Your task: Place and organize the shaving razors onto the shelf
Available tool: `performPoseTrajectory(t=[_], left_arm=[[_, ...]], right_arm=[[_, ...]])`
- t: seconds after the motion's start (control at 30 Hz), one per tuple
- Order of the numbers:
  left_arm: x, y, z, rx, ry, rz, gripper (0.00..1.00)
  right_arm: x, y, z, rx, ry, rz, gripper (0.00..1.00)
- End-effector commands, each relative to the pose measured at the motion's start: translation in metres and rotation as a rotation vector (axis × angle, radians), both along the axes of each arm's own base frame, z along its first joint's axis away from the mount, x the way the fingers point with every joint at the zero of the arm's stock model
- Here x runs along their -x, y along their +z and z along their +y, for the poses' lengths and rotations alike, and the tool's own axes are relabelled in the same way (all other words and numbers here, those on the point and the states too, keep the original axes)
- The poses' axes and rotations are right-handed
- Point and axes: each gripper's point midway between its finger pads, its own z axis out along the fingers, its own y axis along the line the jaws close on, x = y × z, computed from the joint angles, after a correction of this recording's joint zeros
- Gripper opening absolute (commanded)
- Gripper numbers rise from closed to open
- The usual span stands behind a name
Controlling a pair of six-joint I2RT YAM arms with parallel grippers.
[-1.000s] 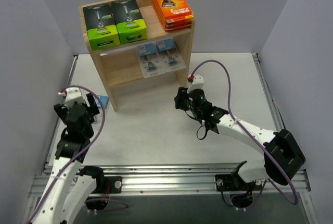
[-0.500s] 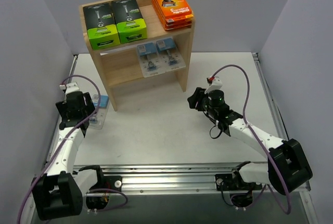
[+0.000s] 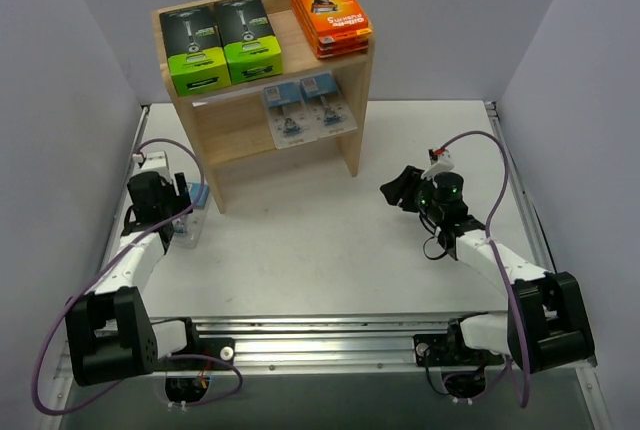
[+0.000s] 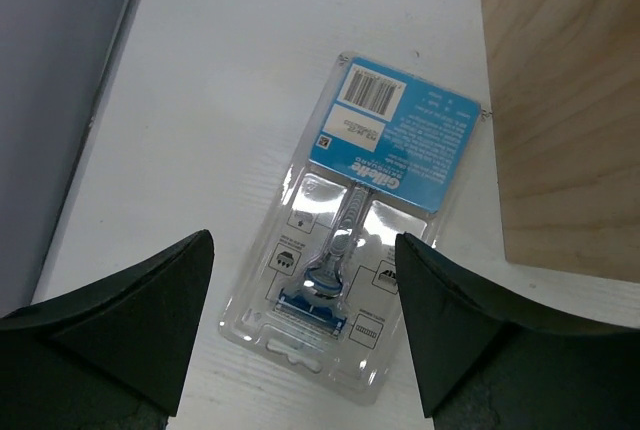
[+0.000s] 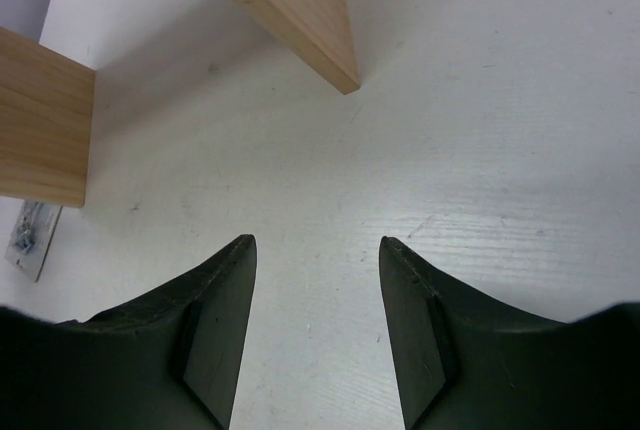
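From above, a blister pack [image 3: 192,215] is seen flat on the tabletop [image 3: 320,240] at the left fingers [image 3: 181,193], beside the shelf [image 3: 262,125]. Only at the left wrist is its long axis shown [image 4: 360,240]: running away between the wide-spread fingers [image 4: 130,320], blue card farthest, razor head nearest. At the right wrist, the right fingers [image 5: 215,320] are held apart, nothing between them.

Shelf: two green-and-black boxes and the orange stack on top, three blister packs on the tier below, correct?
No. The top view shows only two blister packs on that tier of the shelf; the third pack lies on the table beside it. The rest holds.
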Motion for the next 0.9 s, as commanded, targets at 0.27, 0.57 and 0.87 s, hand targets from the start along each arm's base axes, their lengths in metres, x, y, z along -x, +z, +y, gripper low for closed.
performPoseTrajectory(t=[0.27,0.57,0.87], left_arm=[[-0.034,-0.021,-0.023,0.013,-0.218,-0.017,0.78],[-0.034,-0.048,-0.030,0.064,-0.253,0.102,0.70],[-0.025,-0.067,-0.031,0.102,-0.238,0.192,0.69]], right_arm=[[0.000,0.033,0.005,-0.113,0.056,-0.105,0.47],[-0.002,0.025,0.003,-0.153,0.060,-0.083,0.47],[-0.004,0.018,0.000,-0.179,0.058,-0.062,0.47]])
